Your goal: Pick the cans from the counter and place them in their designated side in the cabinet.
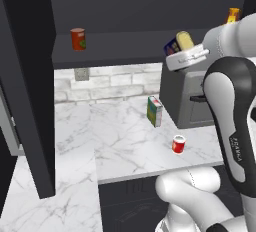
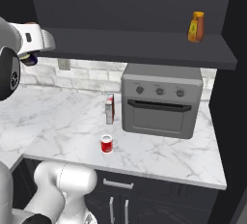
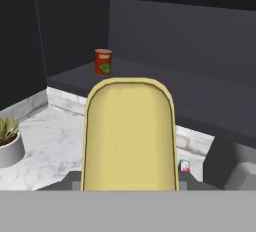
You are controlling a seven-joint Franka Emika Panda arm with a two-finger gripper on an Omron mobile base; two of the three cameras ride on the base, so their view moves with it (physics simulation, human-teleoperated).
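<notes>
My gripper (image 1: pixel 176 50) is shut on the boxy tin (image 1: pixel 184 40), which has a yellow top and a dark blue label. It holds the tin tilted in the air, level with the dark cabinet shelf (image 1: pixel 125 46). In the hand view the tin's yellow top (image 3: pixel 130 136) faces the camera and sits between the fingers. From the right, a dark blue edge of the tin (image 2: pixel 29 60) peeks out under the white hand. The short red can (image 1: pixel 178 144) (image 2: pixel 106 145) with a white top stands near the front edge of the white marble counter (image 1: pixel 125 136), well below the gripper.
A darker orange-red can (image 1: pixel 77 39) (image 3: pixel 103 62) stands at the shelf's left end and an orange bottle (image 2: pixel 195 26) at its right end. On the counter are a green-and-white carton (image 1: pixel 154 111), a grey oven (image 2: pixel 161 105) and a potted plant (image 3: pixel 7 141). A tall dark panel (image 1: pixel 30 86) stands at the left.
</notes>
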